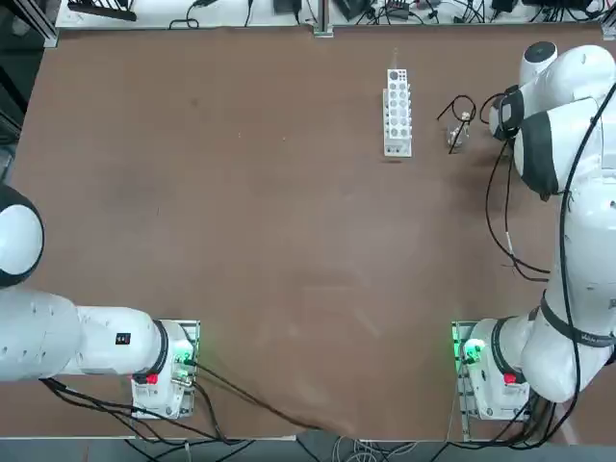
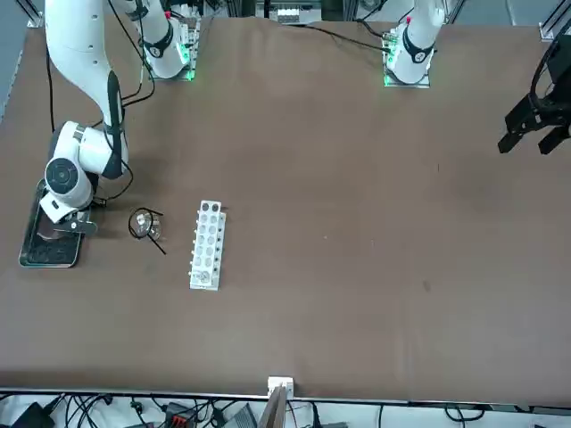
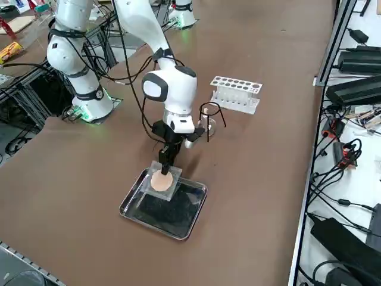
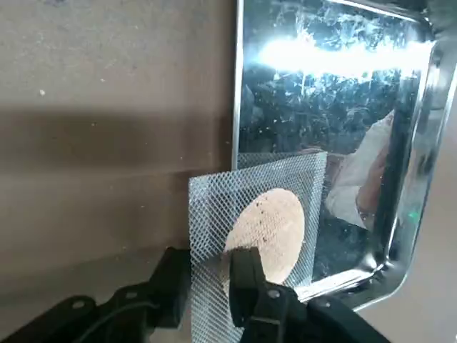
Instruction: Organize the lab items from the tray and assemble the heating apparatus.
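Right gripper: we saw its fingers open around the edge of the mesh square, over the tray's rim.
Round tan disc: we saw it at the centre of the mesh, resting tilted on the tray's corner.
Tray: near the table's right edge, its dark bottom bare.
Black wire stand: on the table between tray and white rack, well apart from the tray.
Glass burner: just beside the stand.

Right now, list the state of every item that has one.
Right hand: partly open around the mesh square, over the tray's edge.
Mesh square: resting on the tray, partly past the rim.
Tray: flat on the table.
Wire stand: upright beside the rack.
Rack: upright.
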### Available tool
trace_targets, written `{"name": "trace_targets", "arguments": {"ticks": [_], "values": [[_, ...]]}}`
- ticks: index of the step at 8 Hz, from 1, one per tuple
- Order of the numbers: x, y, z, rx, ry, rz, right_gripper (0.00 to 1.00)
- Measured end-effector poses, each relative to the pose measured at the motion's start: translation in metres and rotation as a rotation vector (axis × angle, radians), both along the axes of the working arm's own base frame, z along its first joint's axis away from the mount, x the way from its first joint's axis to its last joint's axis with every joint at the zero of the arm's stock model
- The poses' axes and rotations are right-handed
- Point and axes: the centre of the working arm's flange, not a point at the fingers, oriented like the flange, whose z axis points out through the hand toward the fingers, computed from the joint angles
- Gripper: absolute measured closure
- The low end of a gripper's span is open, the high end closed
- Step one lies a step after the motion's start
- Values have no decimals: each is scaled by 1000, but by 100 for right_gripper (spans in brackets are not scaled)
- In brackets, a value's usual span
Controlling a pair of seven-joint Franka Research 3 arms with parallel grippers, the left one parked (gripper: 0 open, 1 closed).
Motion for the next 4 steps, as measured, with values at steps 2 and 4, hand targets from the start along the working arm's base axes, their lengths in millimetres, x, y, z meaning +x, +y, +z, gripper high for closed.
{"name": "trace_targets", "arguments": {"ticks": [2, 4], "values": [[3, 3, 0, 2, -3, 6, 70], [4, 3, 1, 1, -6, 7, 75]]}}
